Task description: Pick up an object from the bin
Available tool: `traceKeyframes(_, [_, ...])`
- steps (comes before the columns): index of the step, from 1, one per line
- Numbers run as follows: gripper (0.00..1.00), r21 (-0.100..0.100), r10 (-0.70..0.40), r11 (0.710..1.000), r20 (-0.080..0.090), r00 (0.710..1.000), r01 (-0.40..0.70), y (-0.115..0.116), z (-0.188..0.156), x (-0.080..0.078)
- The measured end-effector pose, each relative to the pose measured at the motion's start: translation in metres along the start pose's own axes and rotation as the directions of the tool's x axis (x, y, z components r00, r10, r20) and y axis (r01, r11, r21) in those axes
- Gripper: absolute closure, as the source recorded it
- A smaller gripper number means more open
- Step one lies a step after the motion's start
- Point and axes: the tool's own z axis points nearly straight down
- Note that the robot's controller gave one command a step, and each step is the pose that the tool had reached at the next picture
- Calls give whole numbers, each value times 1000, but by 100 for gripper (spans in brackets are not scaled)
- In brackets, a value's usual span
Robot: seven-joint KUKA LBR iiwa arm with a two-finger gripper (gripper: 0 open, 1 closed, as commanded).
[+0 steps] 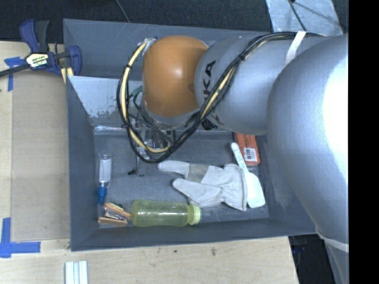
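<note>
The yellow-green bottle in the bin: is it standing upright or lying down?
Lying on its side. The bottle stretches lengthwise along the floor of the bin, its neck end just below the white glove.

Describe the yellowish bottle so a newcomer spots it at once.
Start at the lower wall of the grey bin in the camera view. Below the white glove, the bottle lies on its side along that wall. It alone is translucent yellow-green and cylindrical, unlike the wooden piece at its left end.

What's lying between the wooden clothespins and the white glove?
Camera view: a yellow-green translucent plastic bottle on its side, between the wooden clothespins and the white glove.
</note>
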Motion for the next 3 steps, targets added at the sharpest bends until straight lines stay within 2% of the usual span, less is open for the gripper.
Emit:
traceKeyframes(1, [0,-1,3,1000,7,1000,-3,-1,-5,-1])
traceKeyframes(2, [0,-1,-60,998,9,998,60,-12,7,-10])
traceKeyframes(3, [0,0,-38,999,3,999,38,-42,2,-9])
